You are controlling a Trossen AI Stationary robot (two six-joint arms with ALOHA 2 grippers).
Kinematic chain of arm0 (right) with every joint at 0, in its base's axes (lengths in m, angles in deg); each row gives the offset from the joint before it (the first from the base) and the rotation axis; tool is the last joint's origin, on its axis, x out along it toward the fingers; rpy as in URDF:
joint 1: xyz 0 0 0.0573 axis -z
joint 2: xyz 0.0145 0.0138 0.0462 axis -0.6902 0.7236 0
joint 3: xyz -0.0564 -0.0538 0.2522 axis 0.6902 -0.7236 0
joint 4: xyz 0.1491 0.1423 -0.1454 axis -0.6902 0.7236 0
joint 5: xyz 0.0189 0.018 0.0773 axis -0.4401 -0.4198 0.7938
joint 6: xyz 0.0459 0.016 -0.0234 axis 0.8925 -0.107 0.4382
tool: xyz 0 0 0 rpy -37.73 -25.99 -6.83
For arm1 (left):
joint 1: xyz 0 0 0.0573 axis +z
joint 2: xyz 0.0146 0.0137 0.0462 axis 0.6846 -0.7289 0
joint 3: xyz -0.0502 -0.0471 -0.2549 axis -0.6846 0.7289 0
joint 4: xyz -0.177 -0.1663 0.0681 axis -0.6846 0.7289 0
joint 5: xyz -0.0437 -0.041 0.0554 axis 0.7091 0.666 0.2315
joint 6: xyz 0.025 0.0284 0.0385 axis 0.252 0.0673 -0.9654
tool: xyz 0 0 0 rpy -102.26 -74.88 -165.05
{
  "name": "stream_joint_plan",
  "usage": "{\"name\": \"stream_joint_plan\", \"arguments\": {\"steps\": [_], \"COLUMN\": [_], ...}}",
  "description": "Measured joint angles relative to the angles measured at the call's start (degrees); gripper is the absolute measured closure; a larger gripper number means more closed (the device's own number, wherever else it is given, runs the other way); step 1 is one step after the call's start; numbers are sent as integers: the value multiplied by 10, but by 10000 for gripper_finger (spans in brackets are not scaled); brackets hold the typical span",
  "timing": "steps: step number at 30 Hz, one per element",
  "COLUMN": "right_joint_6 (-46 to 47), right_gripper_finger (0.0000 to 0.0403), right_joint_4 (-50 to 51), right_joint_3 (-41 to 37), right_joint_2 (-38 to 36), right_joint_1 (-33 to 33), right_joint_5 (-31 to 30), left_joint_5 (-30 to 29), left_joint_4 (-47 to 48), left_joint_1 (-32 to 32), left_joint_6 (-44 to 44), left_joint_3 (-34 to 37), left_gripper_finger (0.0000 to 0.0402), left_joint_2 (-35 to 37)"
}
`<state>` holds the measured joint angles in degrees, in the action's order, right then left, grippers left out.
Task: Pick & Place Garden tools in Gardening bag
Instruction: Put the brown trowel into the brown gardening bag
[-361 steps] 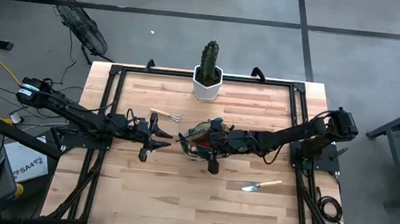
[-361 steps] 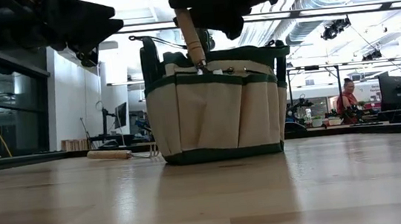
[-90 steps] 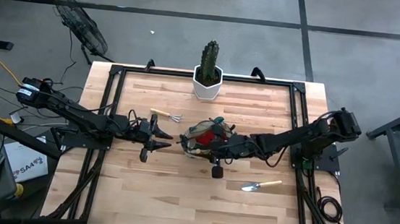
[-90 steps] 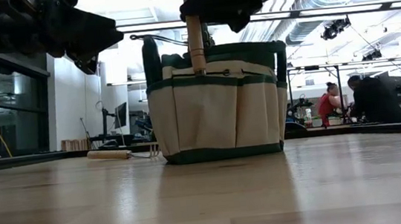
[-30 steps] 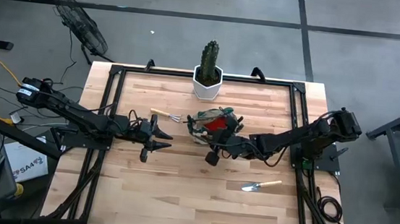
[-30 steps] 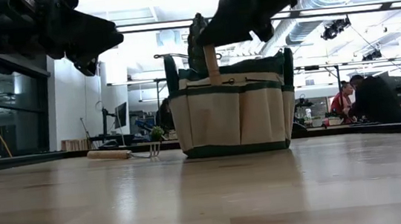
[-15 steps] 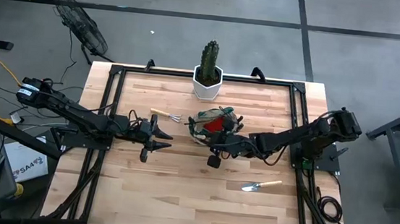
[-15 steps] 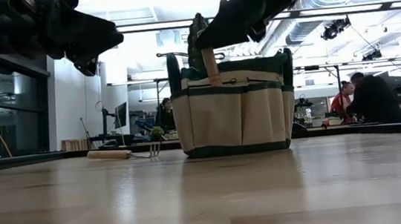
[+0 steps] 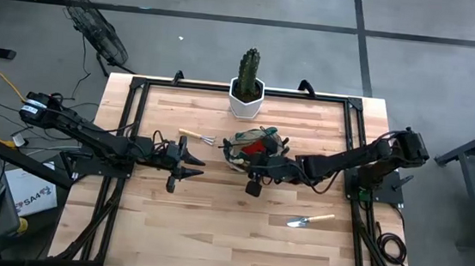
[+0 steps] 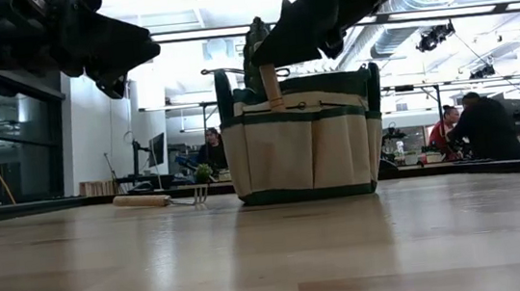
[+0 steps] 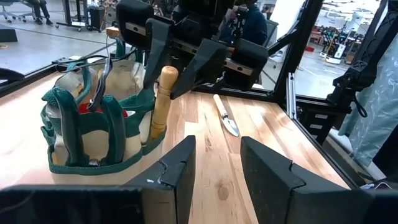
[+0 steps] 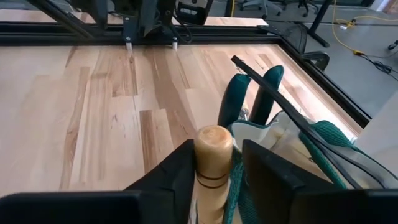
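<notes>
Right gripper [image 12: 214,163] at the front rim of the bag [image 9: 257,148], fingers spread either side of a trowel [image 12: 212,165] handle that stands up from the bag's edge. Whether the fingers touch the wood can't be told. Over the last half second the gripper has stayed still at the bag. Bag sits mid-counter [image 9: 211,234] in front of the potted cactus [image 9: 247,82], unmoved in that time, though three seconds back it stood further left and nearer the front. Red glove [image 9: 255,145] shows inside the bag. Second trowel [image 9: 311,219] lies flat on the counter, right of centre, same place as before. Mini rake [image 9: 196,136] lies left of the bag, unmoved. Left gripper [image 9: 185,165] hovers left of the bag with fingers spread, holding nothing, same pose throughout.
</notes>
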<state>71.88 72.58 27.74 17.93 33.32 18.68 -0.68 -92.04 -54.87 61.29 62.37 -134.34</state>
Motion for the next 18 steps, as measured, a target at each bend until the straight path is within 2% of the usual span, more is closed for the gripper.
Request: {"name": "stream_joint_plan", "arguments": {"steps": [11,18], "right_joint_6": [3,3], "right_gripper_finger": [179,159], "right_joint_4": [2,31], "right_joint_3": [0,0], "right_joint_2": [-3,-51], "right_joint_1": [0,-2], "right_joint_5": [-1,-1], "left_joint_5": [-3,0], "left_joint_4": [0,-6], "left_joint_1": [0,0], "left_joint_6": [-2,-27], "left_joint_3": [0,0], "left_gripper_finger": [278,278], "left_joint_2": [0,0]}}
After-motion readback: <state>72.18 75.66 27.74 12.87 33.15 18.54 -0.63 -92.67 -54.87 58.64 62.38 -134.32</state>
